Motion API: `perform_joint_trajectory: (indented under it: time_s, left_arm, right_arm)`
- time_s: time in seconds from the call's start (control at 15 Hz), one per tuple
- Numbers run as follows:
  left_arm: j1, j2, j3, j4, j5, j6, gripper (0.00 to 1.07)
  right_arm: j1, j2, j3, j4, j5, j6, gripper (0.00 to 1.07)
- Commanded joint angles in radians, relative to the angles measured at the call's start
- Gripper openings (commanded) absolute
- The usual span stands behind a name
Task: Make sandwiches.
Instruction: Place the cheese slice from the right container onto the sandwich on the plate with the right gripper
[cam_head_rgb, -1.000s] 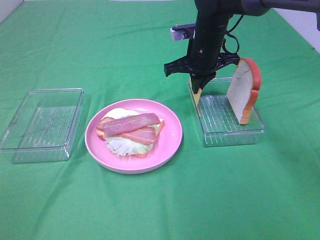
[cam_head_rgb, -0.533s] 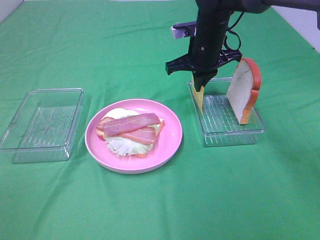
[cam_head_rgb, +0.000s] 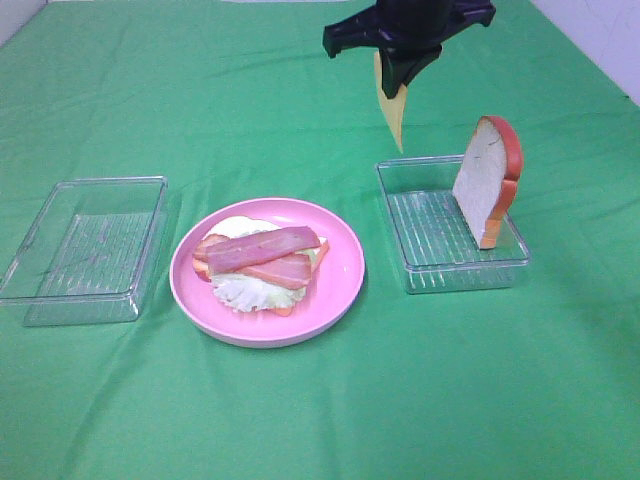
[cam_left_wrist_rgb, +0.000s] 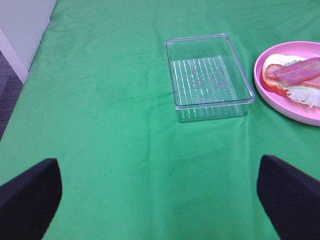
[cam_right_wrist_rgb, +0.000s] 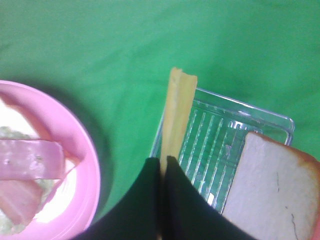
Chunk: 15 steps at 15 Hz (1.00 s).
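Sandwich is half-built: bread base, pale lettuce, two bacon strips on top. It lies flat on the pink plate, a bit toward the plate's 9 o'clock side. Cheese slice hangs on edge in the air at approx 1 o'clock from the plate, above the far-left corner of the right tray. It is pinched at its top end by the right gripper. In the wrist view the two dark fingers are clamped flat on the slice w/ no gap. Bread slice stands tilted inside the right tray at its 3 o'clock side, orange crust outward; that tray sits at 3 o'clock from the plate. Left tray sits at 9 o'clock, apart from the plate. All rest on the green cloth. Left gripper is over the cloth w/ jaws wide apart.
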Motion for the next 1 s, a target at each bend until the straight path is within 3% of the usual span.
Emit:
perform_joint_trajectory:
  time_s: [0.07, 0.53, 0.8, 1.0]
  left_arm:
    - [0.001, -0.003, 0.001, 0.001, -0.005, -0.004, 1.0]
    - [0.001, -0.003, 0.001, 0.001, -0.005, -0.004, 1.0]
    - [0.001, -0.003, 0.001, 0.001, -0.005, -0.004, 1.0]
    - [0.001, -0.003, 0.001, 0.001, -0.005, -0.004, 1.0]
  right_arm:
    - [0.042, -0.062, -0.002, 0.032, 0.117, -0.012, 0.0]
    - [0.276, -0.018, 0.002, 0.136, 0.113, -0.012, 0.0]
    - [0.344, 0.057, 0.002, 0.201, 0.109, -0.024, 0.0]
    - [0.351, 0.115, 0.012, 0.365, 0.095, -0.135, 0.0]
